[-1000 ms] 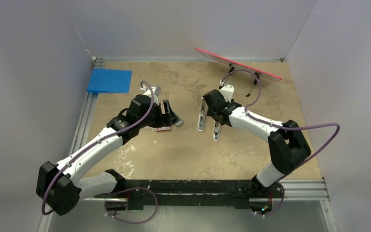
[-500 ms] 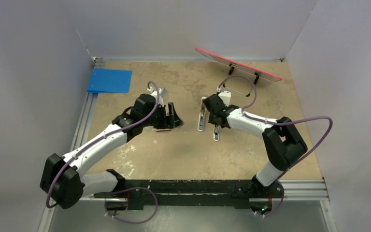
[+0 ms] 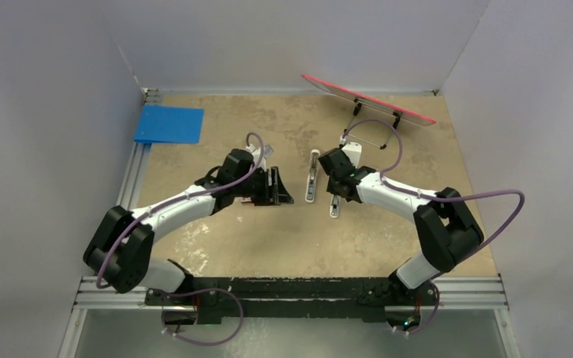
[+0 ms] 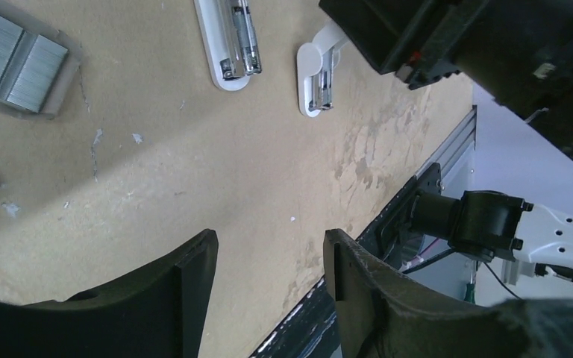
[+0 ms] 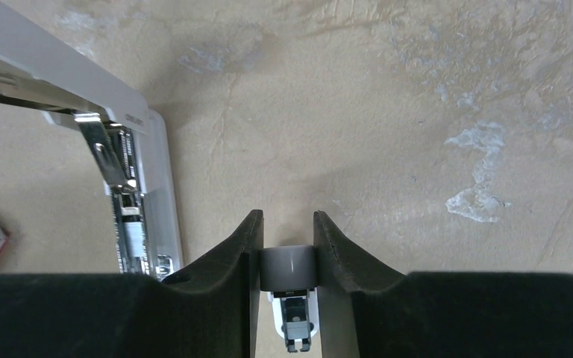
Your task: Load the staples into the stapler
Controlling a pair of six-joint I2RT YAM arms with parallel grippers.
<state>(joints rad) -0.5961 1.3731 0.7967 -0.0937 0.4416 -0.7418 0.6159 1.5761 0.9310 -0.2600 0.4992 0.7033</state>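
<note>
We see a tan surface [image 3: 268,239] with a red board [image 3: 369,98] standing at its far edge and a blue sheet [image 3: 168,124] in the far left corner. The stapler [image 3: 311,179] lies in the middle, between both arms. The left gripper [image 4: 268,242] hangs over bare surface, jaws apart and holding nothing. The right gripper [image 5: 287,218] is just beside the stapler, and its jaws are clamped on the grey end of a short white piece [image 5: 288,267]. The staples [image 4: 13,56] lie in a shallow tray near the left gripper, apart from the stapler.
</note>
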